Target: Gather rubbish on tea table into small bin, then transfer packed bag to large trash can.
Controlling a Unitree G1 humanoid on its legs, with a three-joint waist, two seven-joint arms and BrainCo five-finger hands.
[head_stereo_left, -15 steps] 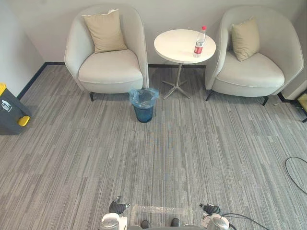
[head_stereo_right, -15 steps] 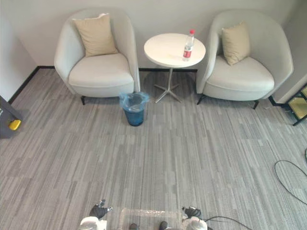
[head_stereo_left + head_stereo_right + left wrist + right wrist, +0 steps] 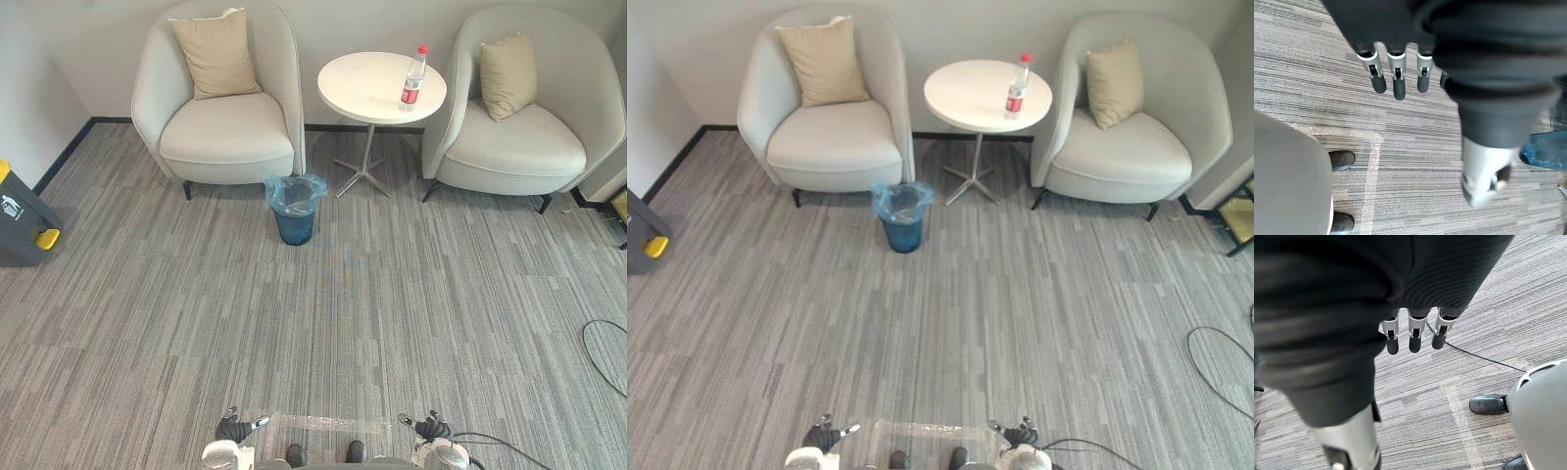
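Open grey carpet (image 3: 343,323) reaches a round tabletop (image 3: 367,88) between two armchairs (image 3: 227,132). A bottle (image 3: 413,76) stands near its right rim, the small bin (image 3: 295,209) on the floor by its base. Left hand (image 3: 1397,73) and right hand (image 3: 1414,335) hang with straight fingers, empty.

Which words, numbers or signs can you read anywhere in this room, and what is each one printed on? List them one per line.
Red label on the bottle, which stands on the round table: the print is too small to read.
White mark on the side of the grey bin by the left wall: too small to make out.
No text can be read in any of the views.
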